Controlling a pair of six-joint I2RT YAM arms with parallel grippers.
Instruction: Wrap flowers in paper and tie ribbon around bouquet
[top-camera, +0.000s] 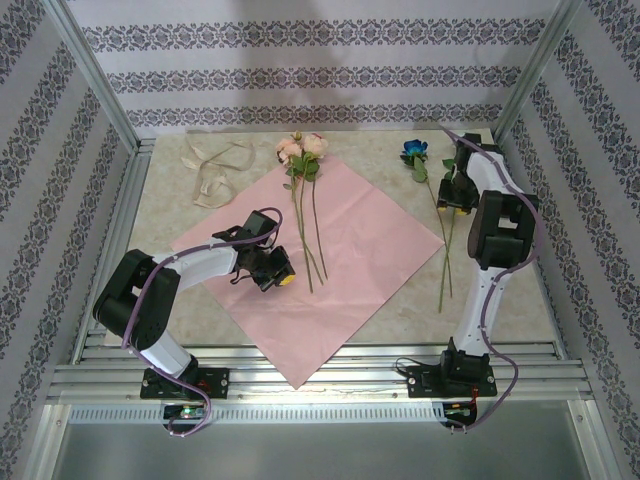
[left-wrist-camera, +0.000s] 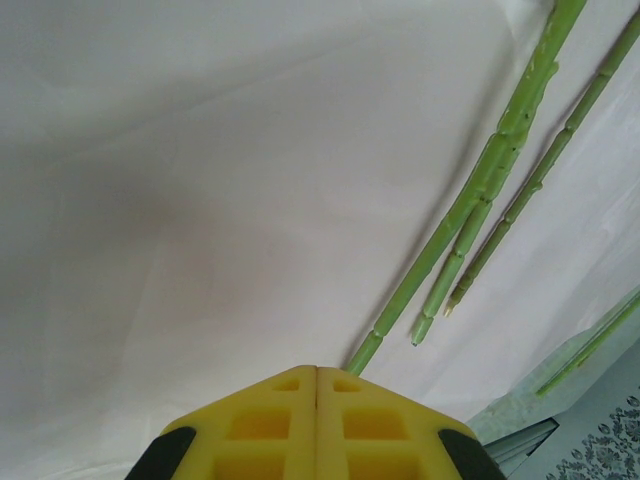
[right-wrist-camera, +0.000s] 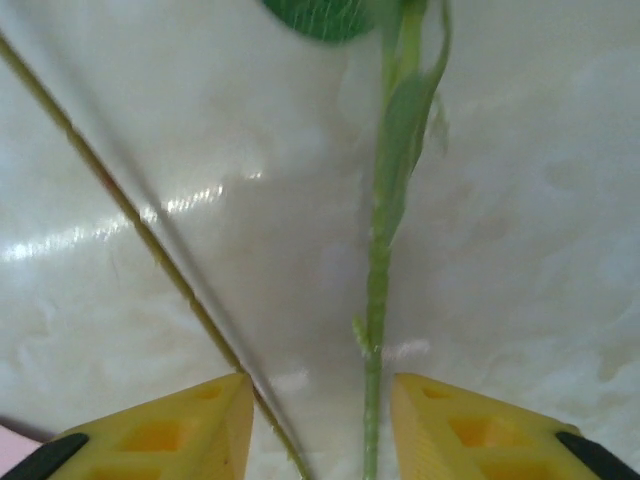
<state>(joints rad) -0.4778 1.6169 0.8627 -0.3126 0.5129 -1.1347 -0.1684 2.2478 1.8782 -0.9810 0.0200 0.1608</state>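
Top external view tells you most of it: you're early on. The big lilac-pink sheet of thin wrapping paper (top-camera: 370, 240) lies flat as a diamond in the middle of the marbled desk (top-camera: 520, 300), with nothing folded. Three pink and peach artificial flowers (top-camera: 302, 150) lie on it, blooms at the far corner, long green stems running toward the middle. The blue artificial flower (top-camera: 413, 150) and a second long stem (top-camera: 444, 270) beside it are off the paper, on the bare desk to the right. The floppy cream ribbon (top-camera: 222, 165) sits in a loose heap at the far left, right beside the paper's edge.

Your left gripper (left-wrist-camera: 316, 372) is clenched on nothing, yellow pads pressed together, hovering over the paper just beside the stem ends. Your right gripper (right-wrist-camera: 318, 382) is released, jaws standing either side of a green stem (right-wrist-camera: 378, 280) without touching it, as far as I can tell.

My read: the gathering isn't finished, and rolling the cone and tying the ribbon are all ahead of you.
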